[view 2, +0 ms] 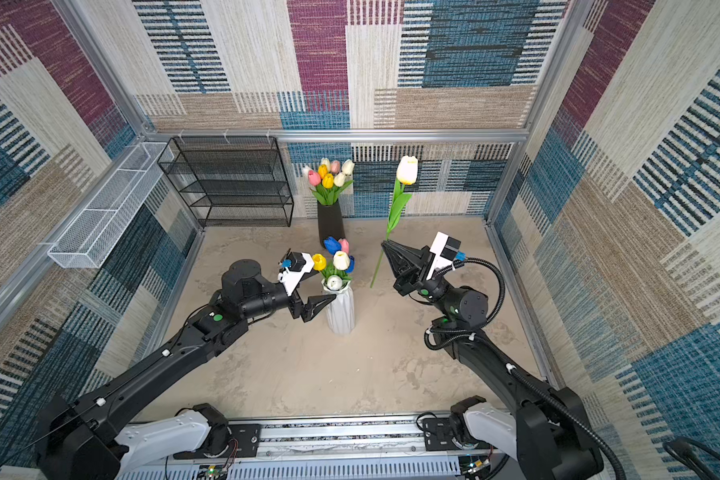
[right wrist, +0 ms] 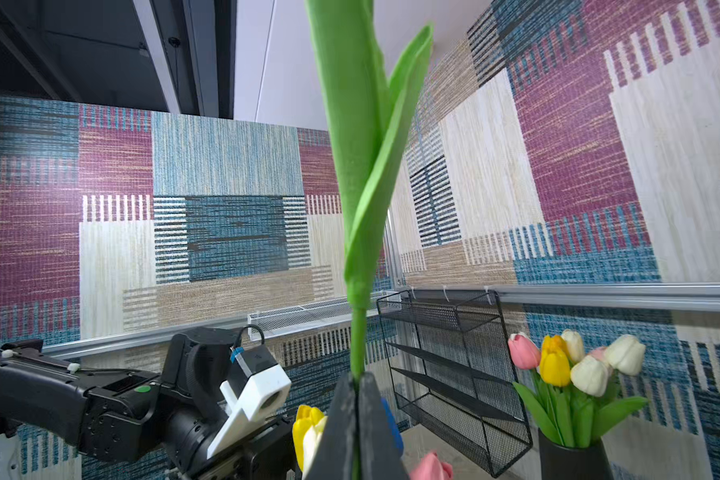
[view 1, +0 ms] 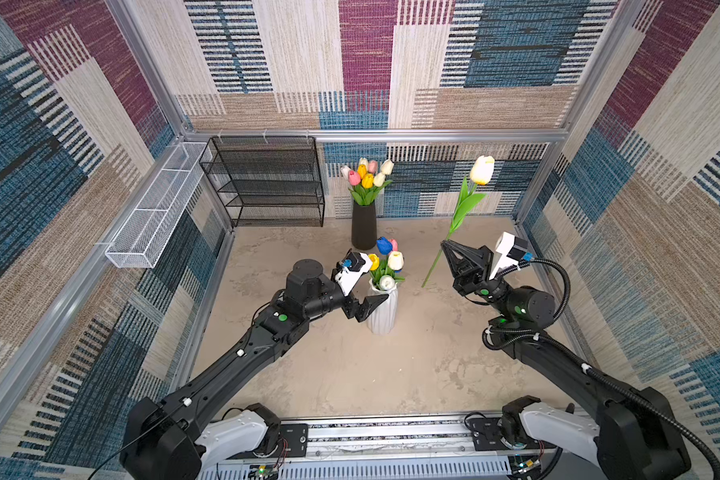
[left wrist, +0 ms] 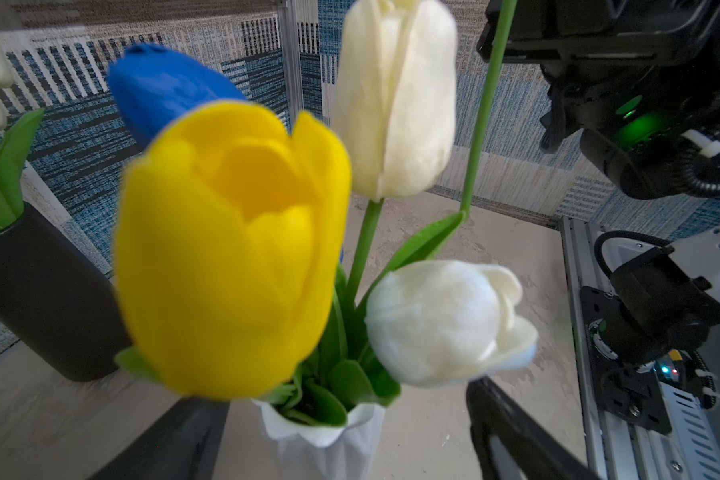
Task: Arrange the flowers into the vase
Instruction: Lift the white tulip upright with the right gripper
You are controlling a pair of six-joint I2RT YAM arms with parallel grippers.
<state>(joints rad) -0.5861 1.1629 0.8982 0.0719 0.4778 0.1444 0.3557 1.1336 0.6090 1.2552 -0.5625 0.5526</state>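
Right pincer (right wrist: 356, 390) pinches the tulip stem (right wrist: 358, 332), head (view 1: 484, 169) only visible in top views; left pincer (left wrist: 341, 395) wide by vase (left wrist: 329, 453).

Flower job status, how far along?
Done: several tulips stand in the white vase. In hand: right pincer shut on a cream tulip by the stem, held up right of that vase; left pincer open astride it. Remaining: seat that tulip. A bunch sits in the black vase; can't tell whether it moves too.
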